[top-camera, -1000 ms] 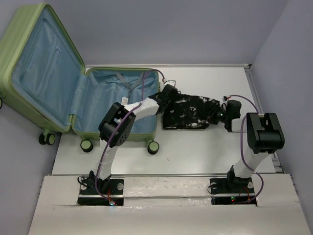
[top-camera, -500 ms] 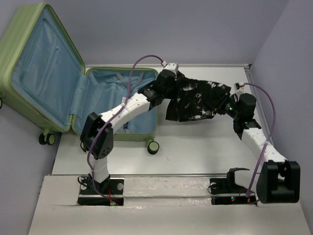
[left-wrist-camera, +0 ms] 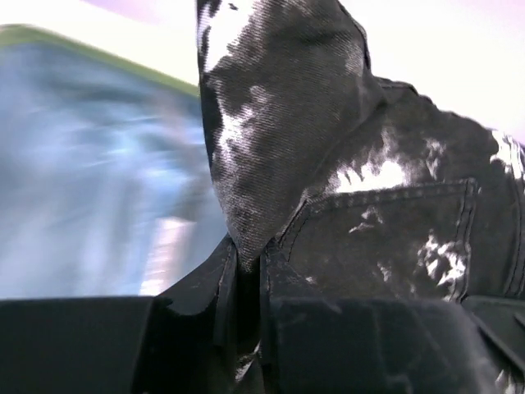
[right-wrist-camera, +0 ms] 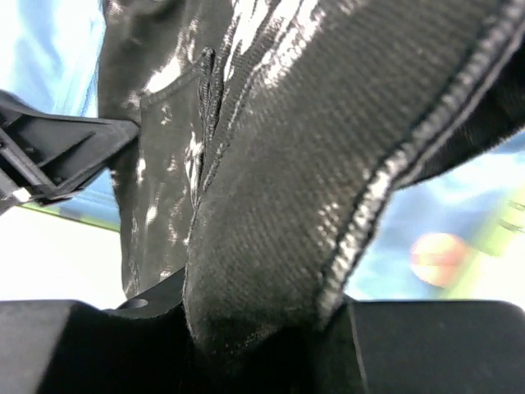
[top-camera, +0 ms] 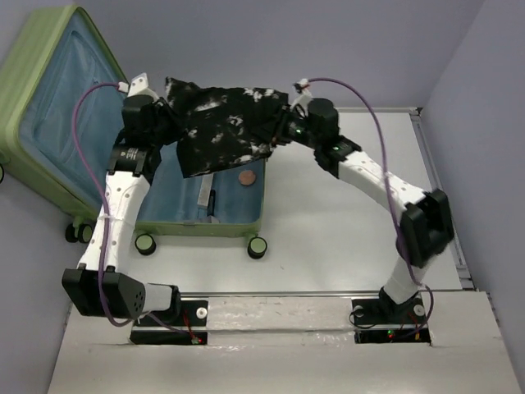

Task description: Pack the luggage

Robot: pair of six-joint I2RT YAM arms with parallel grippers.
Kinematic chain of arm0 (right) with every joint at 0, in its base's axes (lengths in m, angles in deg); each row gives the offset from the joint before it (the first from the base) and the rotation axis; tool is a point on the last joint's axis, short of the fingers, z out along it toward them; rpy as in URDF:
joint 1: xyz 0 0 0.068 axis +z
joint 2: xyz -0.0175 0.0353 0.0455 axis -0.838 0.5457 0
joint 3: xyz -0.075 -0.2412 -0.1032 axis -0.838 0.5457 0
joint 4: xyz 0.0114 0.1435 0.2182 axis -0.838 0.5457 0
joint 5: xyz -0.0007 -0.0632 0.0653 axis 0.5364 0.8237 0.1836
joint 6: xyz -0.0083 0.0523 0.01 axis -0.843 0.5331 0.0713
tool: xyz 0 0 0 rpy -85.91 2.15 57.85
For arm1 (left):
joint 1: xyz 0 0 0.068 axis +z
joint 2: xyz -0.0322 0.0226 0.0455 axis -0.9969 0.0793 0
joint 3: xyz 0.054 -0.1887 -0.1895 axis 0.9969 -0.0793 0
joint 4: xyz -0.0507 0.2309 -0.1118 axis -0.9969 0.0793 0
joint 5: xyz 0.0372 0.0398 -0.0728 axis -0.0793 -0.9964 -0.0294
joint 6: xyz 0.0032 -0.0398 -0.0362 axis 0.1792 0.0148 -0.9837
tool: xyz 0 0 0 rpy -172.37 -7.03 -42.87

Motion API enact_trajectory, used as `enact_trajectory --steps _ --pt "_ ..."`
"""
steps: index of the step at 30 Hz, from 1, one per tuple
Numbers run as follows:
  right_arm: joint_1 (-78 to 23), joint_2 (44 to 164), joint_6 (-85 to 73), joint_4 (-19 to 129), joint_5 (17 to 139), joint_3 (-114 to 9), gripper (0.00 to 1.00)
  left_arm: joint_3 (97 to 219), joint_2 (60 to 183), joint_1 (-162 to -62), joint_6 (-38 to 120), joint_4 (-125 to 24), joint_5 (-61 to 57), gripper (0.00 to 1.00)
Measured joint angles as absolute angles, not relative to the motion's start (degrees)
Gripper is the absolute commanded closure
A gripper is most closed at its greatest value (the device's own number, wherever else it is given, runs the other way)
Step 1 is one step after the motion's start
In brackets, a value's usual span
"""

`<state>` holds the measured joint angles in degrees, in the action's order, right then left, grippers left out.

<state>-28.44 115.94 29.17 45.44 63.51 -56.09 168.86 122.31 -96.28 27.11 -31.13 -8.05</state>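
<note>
The light-green luggage (top-camera: 49, 74) lies open at the left, blue lining up, lid leaning against the left wall. A black-and-white patterned garment (top-camera: 221, 127) hangs stretched between both grippers above the luggage's lower half (top-camera: 234, 209). My left gripper (top-camera: 168, 121) is shut on the garment's left edge, seen close up in the left wrist view (left-wrist-camera: 246, 263). My right gripper (top-camera: 283, 127) is shut on the garment's right edge, where the cloth (right-wrist-camera: 287, 205) fills the right wrist view.
A small round brown-orange object (top-camera: 246, 177) and a dark pen-like item (top-camera: 212, 200) lie on the lining of the lower half. Black wheels (top-camera: 257, 246) stick out at the luggage's front edge. The white table (top-camera: 344, 222) stretches to the right, with walls on both sides.
Both arms have lifted the garment off the table and carried it left, from beside the luggage to above its open lower half. Both arms are now stretched out further.
</note>
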Motion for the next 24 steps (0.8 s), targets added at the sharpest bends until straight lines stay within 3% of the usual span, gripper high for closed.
enact_trajectory --steps 1,2,3,4,8,12,15,24 --pt "-26.0 120.4 29.5 45.9 63.9 -60.3 0.61 167.4 121.2 -92.9 27.1 -30.3 -7.7 0.17" --pt "-23.9 124.4 29.6 46.8 64.3 -64.4 0.45 166.8 121.0 -90.4 27.7 -29.4 -8.1 0.01" --pt "-22.1 129.3 29.6 48.4 64.5 -69.0 0.27 166.5 120.9 -87.9 28.3 -28.6 -9.4 0.01" --pt "-20.8 134.1 29.2 50.0 64.5 -74.0 0.03 166.4 121.2 -85.4 28.3 -28.1 -11.7 0.01" --pt "-17.2 152.0 25.9 62.4 65.0 -93.0 0.00 164.7 120.0 -81.0 28.9 -27.4 -18.1 0.01" --pt "-16.7 158.2 22.4 73.0 65.6 -98.0 0.01 160.9 110.6 -86.1 29.6 -26.1 -21.0 0.02" --pt "-17.2 158.6 20.1 77.9 65.6 -98.4 0.01 160.9 100.8 -91.0 30.3 -25.6 -24.1 0.09" --pt "-17.5 146.8 12.8 80.8 65.4 -96.4 0.06 150.3 80.1 -91.7 30.6 -23.2 -45.0 0.10"
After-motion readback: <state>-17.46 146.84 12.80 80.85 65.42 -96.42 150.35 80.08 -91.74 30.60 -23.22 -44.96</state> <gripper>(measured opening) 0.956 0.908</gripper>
